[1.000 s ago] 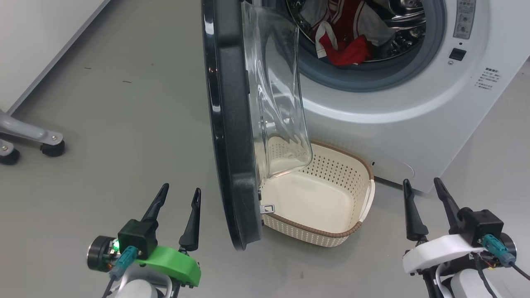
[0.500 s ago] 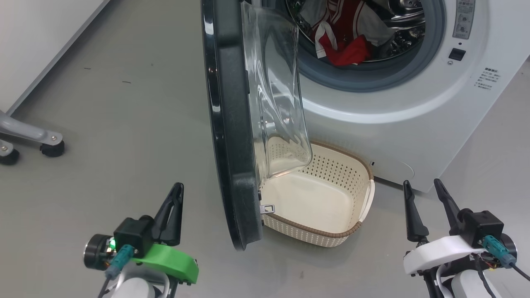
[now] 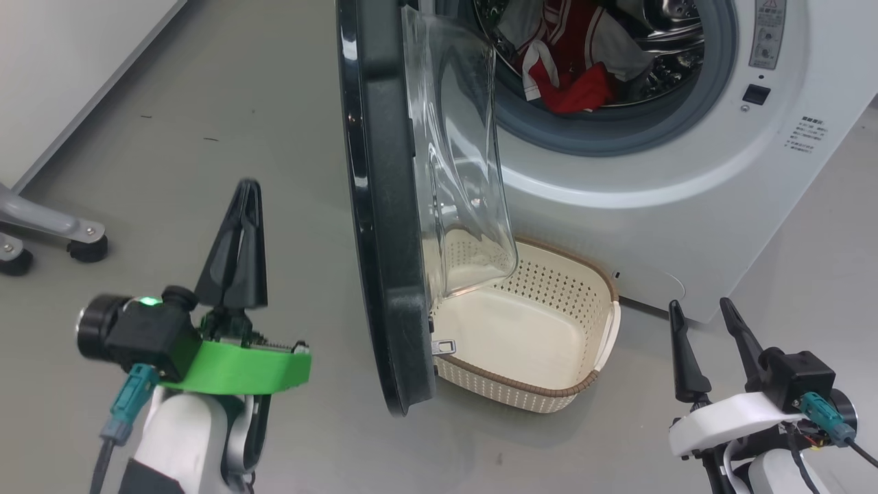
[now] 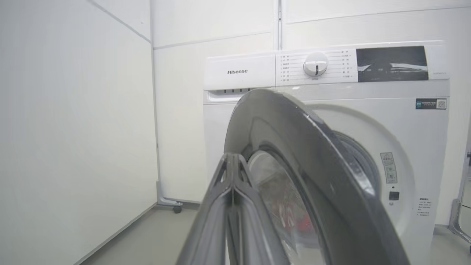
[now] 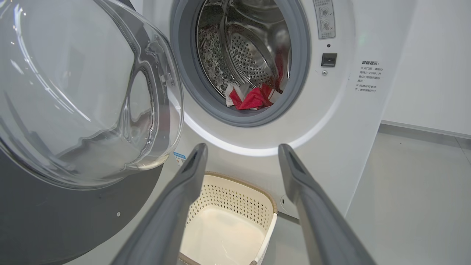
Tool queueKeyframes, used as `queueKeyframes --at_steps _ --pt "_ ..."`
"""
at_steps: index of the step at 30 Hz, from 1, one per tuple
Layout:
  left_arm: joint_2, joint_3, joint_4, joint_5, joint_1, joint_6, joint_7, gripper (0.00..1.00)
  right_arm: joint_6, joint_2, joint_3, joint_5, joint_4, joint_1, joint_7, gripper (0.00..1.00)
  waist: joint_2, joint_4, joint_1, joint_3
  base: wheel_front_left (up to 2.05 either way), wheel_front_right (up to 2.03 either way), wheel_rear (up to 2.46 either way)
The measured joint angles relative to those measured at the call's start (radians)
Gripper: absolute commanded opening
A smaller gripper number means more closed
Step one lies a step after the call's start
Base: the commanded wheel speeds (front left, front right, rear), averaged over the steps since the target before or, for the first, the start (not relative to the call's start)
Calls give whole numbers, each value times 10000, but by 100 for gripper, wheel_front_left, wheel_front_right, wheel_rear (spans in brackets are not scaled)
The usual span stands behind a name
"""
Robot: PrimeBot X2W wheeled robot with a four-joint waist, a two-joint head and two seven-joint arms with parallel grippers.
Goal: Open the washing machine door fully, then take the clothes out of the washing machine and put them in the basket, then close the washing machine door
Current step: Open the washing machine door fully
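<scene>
- Left of the washing machine door (image 3: 384,206), the left pincer (image 3: 245,195) has pressed together and lifted, probably to push the door wider.
- Near right, the right pincer (image 3: 701,305) hangs spread; the clothes (image 3: 573,75) lie inside the washing machine (image 3: 686,178).

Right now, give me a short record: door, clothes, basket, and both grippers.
washing machine door: open partway, standing out over the left end of the basket
clothes: red and white garments, in the drum
basket: on the floor before the washing machine, nothing seen inside
left gripper: shut, empty, left of the door, not touching
right gripper: open, empty, right of the basket
</scene>
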Motion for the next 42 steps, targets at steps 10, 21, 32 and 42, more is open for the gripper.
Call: queueKeyframes --at_steps 10,21,32,42 --pt "4 -1051 -1877 320 -360 -408 -52 0 201 155 -84 -92 113 167 0 100 0 -46 0 -175 0 0 0" --pt "38 -2830 -2401 244 -38 -978 -31 0 387 278 -161 -238 232 202 0 100 0 -226 0 -330 0 0 0" --pt "234 -3963 -1971 -36 925 -1187 1041 0 476 347 -198 -368 309 288 0 100 0 -481 0 -298 0 0 0" --pt "543 -3944 -1149 -499 1623 -1187 1739 0 564 389 -284 -529 320 284 0 100 0 -709 0 -70 0 0 0"
